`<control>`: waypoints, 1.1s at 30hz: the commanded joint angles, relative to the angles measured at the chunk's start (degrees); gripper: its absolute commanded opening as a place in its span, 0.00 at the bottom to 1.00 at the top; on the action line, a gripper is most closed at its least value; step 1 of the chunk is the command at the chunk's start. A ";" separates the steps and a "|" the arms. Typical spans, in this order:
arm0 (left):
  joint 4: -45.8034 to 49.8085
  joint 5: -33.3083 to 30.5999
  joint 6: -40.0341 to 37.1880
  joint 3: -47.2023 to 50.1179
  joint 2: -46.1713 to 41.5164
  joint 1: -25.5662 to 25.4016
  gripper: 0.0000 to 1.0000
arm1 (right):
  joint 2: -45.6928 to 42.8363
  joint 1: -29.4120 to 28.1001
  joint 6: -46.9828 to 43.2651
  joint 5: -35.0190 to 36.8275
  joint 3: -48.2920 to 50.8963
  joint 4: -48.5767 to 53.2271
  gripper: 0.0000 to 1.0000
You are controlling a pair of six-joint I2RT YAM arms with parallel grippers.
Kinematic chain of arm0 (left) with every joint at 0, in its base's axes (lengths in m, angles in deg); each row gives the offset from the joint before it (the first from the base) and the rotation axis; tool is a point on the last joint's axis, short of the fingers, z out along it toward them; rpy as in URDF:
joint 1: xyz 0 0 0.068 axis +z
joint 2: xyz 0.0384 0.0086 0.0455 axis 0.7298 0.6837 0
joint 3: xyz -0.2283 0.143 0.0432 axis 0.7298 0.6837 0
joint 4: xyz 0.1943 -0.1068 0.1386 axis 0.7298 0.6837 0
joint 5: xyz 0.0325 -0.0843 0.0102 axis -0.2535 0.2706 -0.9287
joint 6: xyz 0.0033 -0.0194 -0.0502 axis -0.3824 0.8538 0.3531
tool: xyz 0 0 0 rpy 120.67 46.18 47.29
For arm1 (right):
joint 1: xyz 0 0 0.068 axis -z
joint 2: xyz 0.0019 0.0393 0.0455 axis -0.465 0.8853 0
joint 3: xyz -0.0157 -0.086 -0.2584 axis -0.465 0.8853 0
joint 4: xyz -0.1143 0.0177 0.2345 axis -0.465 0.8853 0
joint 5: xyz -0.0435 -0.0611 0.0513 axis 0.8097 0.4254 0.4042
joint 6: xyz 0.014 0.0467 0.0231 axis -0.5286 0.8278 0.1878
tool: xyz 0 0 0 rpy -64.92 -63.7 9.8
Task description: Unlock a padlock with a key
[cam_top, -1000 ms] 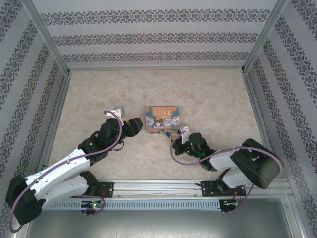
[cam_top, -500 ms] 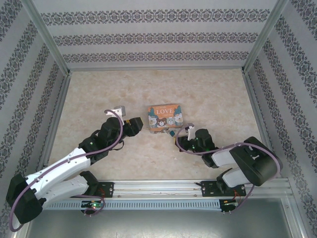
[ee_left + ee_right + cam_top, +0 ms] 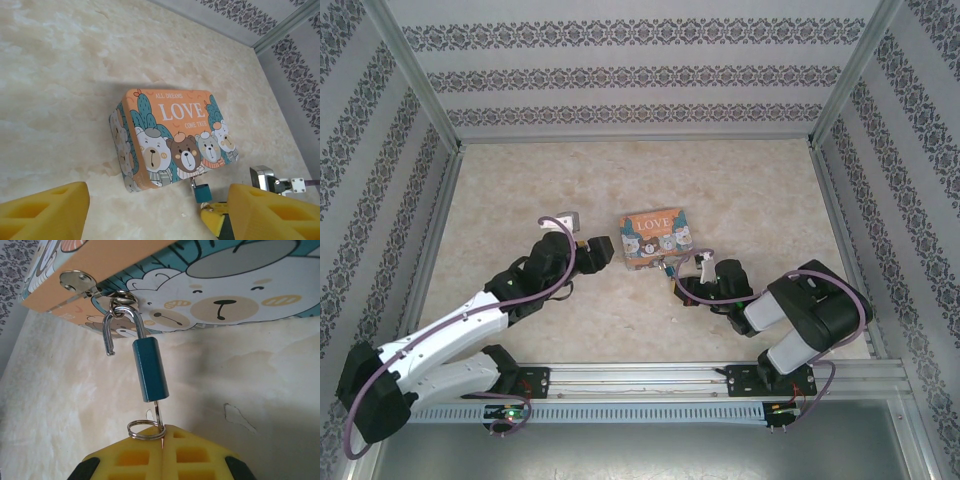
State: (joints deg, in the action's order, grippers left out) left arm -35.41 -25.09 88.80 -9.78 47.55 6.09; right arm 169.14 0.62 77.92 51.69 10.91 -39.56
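Beige marbled tabletop [image 3: 740, 180] is stretching out under both of your arms, with patterned grey walls [image 3: 640, 75] closing it in. Nearest you on the right, your right gripper [image 3: 162, 440] is pressing its yellow pads fully together on the key [image 3: 158, 412], and the key's wire ring [image 3: 145, 430] is lying against the pad tips. The key's shaft is sitting in the bottom of the padlock [image 3: 150, 370], whose blue-teal body is hanging tilted just beyond the pads. Its silver shackle [image 3: 120, 322] is showing one leg free of the body, while its curve is hooking through a ring at the metal hasp [image 3: 77, 280] on the front of the LOVE box [image 3: 225, 285]. To the left, your left gripper [image 3: 155, 215] is holding its yellow pads wide apart with nothing between them, facing the box's left end, near it but apart from it. Farther out, the box is resting flat on the table, around the middle, and bare surface is running on to the back wall.
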 commanded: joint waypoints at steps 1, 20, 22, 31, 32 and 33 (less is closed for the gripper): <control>2.18 0.59 -2.70 -1.92 0.36 0.45 0.76 | 1.91 0.56 0.51 1.13 -0.38 1.21 0.06; 1.09 11.96 -0.21 -2.19 3.56 9.03 0.87 | -17.01 0.90 -1.50 6.65 1.34 17.12 0.43; 0.69 14.02 -0.31 -2.39 4.59 10.02 0.87 | -21.39 0.99 -1.79 7.66 1.33 20.43 0.50; -1.32 22.61 -0.62 -4.55 10.84 13.78 0.88 | -38.64 1.95 1.76 9.19 1.54 31.03 0.86; -1.72 23.59 -0.61 -4.85 11.76 14.07 0.88 | -39.64 2.13 2.34 8.67 1.61 31.08 0.90; -1.99 24.35 -0.71 -5.14 12.56 14.25 0.88 | -40.36 2.22 2.84 8.30 1.78 31.05 0.94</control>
State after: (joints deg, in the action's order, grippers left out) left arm -34.60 -5.25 87.68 -12.84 58.87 19.29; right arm 130.65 2.30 79.25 59.91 12.29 -11.78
